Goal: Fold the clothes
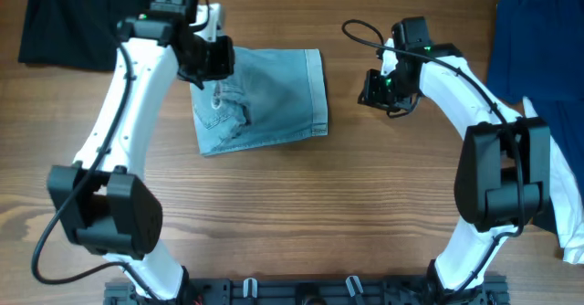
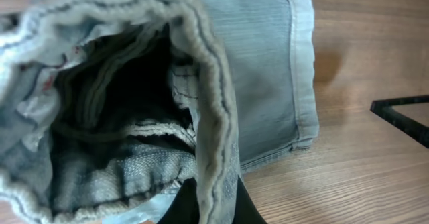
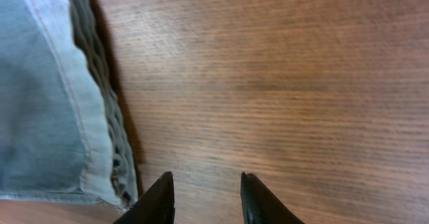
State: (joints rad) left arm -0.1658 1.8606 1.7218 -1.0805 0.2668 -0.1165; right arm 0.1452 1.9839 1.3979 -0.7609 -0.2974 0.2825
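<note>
Clamping the likely limp, thick denim shorts point(image 1: 274, 95) at their upper-left edge, the left end effector point(image 1: 213, 65) holds; the right end effector point(image 3: 204, 192) hangs parted.

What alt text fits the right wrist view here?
The cuffed hem of pale faded-blue denim shorts lies at the left of a brown wooden table. The right gripper sits over bare wood just beside that hem, its black jaws open with nothing between them.
</note>
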